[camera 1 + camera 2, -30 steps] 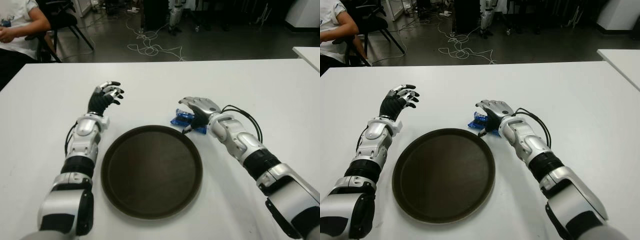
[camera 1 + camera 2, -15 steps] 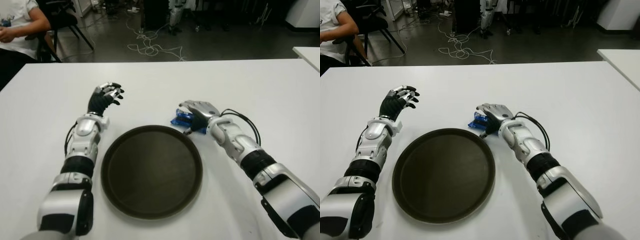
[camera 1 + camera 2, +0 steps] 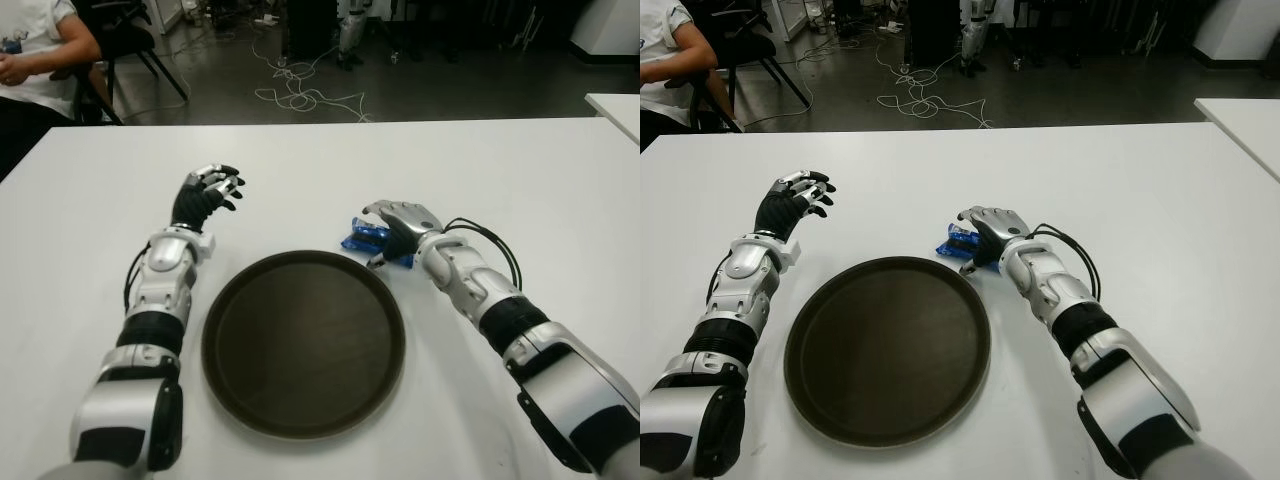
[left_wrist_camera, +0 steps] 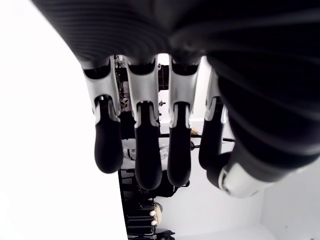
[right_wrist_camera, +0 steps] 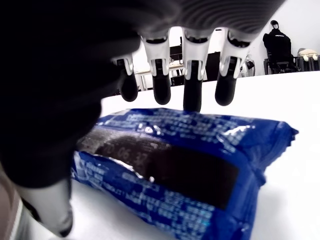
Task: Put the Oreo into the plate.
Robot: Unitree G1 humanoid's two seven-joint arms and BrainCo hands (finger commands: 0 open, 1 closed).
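The Oreo [image 3: 360, 240] is a blue packet lying flat on the white table [image 3: 520, 170], just beyond the far right rim of the round dark brown plate [image 3: 303, 345]. My right hand [image 3: 396, 222] is arched over the packet's right part. In the right wrist view its fingers [image 5: 192, 90] are stretched out above the Oreo [image 5: 175, 170] and the thumb stands beside it, not clamped. My left hand [image 3: 206, 192] shows left of the plate's far edge, fingers [image 4: 145, 150] loosely bent and holding nothing.
A seated person [image 3: 35, 60] is at the far left corner beyond the table. Cables [image 3: 300, 95] lie on the floor behind. Another white table's corner [image 3: 615, 105] shows at the far right.
My right hand has sunk slightly lower over the Oreo. My left hand has drifted a little to the left. The Oreo and plate have not moved.
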